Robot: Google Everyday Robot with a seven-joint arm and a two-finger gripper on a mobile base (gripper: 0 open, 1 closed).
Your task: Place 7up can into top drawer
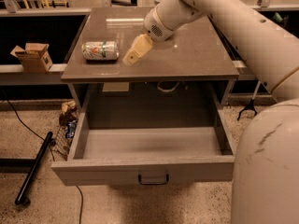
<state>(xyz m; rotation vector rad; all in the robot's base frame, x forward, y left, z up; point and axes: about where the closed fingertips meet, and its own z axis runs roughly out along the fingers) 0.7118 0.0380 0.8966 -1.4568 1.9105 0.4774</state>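
The 7up can [100, 50] lies on its side near the left edge of the brown tabletop [196, 55]. My gripper [132, 53] hangs just above the tabletop, a short way to the right of the can and not touching it. The top drawer [145, 168] stands pulled out below the tabletop, its inside bare, with a small dark handle [153, 179] on its front panel.
A cardboard box [32, 56] sits on a ledge to the left of the table. A black pole [33, 168] and cables lie on the speckled floor at the left. My arm's white body [266, 171] fills the right foreground.
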